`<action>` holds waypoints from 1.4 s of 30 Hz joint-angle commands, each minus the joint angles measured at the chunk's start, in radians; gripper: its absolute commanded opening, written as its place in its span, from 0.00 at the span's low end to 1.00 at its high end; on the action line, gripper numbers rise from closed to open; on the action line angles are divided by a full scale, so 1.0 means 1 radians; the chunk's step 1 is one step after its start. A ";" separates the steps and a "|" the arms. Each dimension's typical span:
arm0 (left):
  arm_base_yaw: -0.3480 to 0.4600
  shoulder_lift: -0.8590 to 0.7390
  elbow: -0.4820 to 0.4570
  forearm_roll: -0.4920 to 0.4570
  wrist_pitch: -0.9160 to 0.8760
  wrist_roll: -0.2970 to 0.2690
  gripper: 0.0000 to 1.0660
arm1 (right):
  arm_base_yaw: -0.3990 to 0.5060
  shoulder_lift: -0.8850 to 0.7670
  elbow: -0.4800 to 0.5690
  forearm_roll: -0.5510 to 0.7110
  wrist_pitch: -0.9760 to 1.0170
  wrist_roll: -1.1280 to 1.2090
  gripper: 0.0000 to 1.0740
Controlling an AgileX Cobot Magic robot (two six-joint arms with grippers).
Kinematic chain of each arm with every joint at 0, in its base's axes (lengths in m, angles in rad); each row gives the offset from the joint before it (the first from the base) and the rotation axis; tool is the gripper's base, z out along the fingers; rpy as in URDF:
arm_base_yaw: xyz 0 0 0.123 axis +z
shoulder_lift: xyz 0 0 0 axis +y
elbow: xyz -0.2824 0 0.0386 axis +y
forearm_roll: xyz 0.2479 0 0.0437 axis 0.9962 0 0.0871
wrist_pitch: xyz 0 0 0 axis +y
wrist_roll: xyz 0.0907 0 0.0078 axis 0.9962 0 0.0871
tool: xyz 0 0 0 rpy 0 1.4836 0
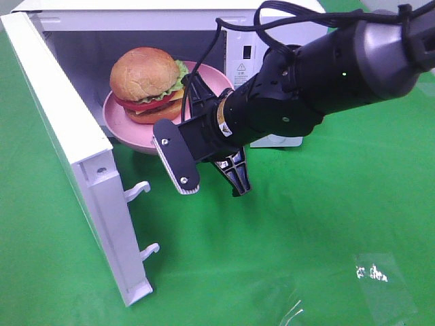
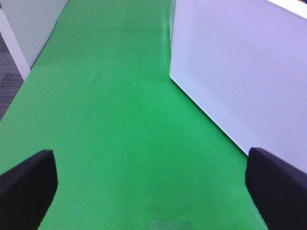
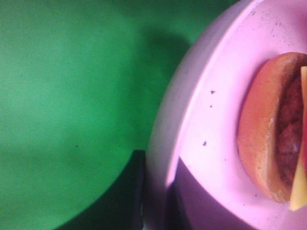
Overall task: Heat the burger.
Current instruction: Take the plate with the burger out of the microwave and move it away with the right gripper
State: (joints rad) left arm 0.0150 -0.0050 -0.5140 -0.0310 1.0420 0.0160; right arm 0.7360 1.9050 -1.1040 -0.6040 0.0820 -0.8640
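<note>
**Plate held at the oven mouth**

The right gripper (image 1: pixel 192 102) is clamped narrow on the plate (image 1: pixel 129 129) rim; the burger (image 1: pixel 146 85) sits mid-plate, at the oven (image 1: pixel 272 41) opening. A tilt could slide it off. The left gripper (image 2: pixel 153 182) hangs wide, empty, beside the door (image 1: pixel 75 163).
</note>
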 commanded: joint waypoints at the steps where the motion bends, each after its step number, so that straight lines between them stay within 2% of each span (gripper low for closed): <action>1: 0.003 -0.018 0.004 0.000 -0.008 -0.002 0.94 | -0.006 -0.056 0.025 -0.005 -0.033 0.031 0.00; 25: 0.003 -0.018 0.004 0.000 -0.008 -0.002 0.94 | -0.006 -0.410 0.342 0.008 -0.021 0.030 0.00; 42: 0.003 -0.018 0.004 0.000 -0.008 -0.002 0.94 | -0.005 -0.746 0.503 0.008 0.167 0.039 0.00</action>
State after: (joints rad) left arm 0.0150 -0.0050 -0.5140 -0.0310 1.0420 0.0160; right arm 0.7350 1.1820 -0.5940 -0.5770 0.2930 -0.8360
